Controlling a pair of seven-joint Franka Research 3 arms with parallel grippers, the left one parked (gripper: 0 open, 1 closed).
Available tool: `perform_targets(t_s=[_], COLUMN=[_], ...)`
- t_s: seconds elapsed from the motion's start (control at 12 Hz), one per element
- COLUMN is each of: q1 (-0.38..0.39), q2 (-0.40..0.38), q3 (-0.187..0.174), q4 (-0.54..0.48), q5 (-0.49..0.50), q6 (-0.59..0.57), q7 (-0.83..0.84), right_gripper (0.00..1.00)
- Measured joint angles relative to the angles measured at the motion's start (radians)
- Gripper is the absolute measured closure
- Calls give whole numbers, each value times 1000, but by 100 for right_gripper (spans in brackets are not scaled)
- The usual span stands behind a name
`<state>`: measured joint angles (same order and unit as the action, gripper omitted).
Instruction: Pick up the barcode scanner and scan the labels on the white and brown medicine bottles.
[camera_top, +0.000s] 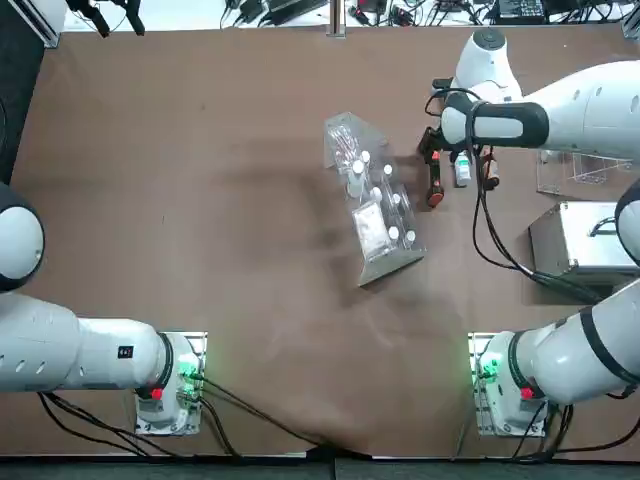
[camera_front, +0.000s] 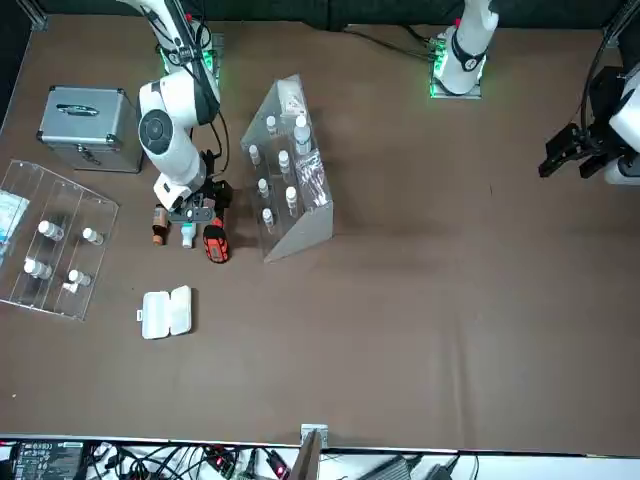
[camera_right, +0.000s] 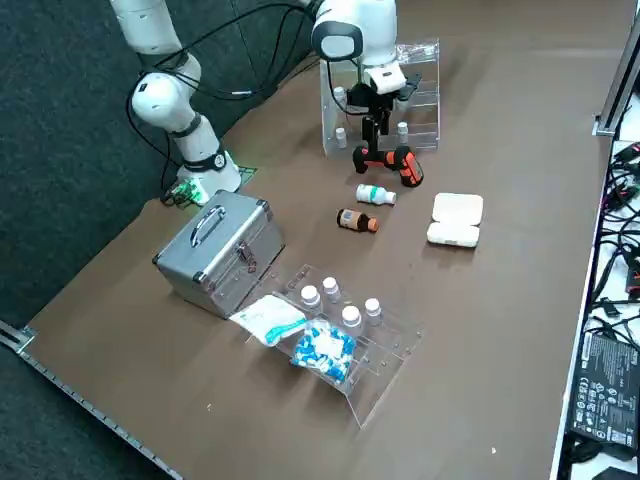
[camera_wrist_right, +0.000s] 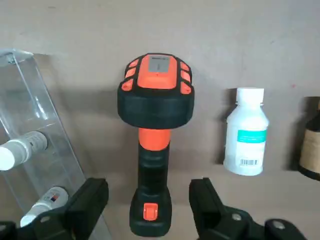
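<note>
The barcode scanner (camera_wrist_right: 155, 120), black with an orange head, lies flat on the brown table (camera_top: 200, 200); it also shows in the top view (camera_top: 434, 185), the front view (camera_front: 214, 241) and the right side view (camera_right: 392, 160). My right gripper (camera_wrist_right: 150, 200) is open over the scanner's handle end, one finger on each side, neither touching it. The white bottle (camera_wrist_right: 245, 132) with a bluish-green label lies beside the scanner, and the amber-brown bottle (camera_wrist_right: 312, 145) lies just past it. Both lie on their sides (camera_right: 373, 194) (camera_right: 356, 220).
A slanted clear rack of white-capped vials (camera_top: 372, 205) stands close to the scanner's other side. A metal case (camera_top: 580, 238), a flat clear rack with vials (camera_front: 55, 240) and a white hinged box (camera_front: 167, 312) lie around the bottles.
</note>
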<state>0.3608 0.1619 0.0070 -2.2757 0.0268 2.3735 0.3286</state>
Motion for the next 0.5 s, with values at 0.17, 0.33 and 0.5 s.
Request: perform_targets(t_s=[0.17, 0.33, 0.5], q1=[3, 4, 4], q2=[12, 20, 26], q3=[0, 0, 0], q4=[-2, -13, -23], q5=[0, 0, 0], q6=[8, 32, 55], q7=[10, 32, 58], right_gripper=[0, 0, 0])
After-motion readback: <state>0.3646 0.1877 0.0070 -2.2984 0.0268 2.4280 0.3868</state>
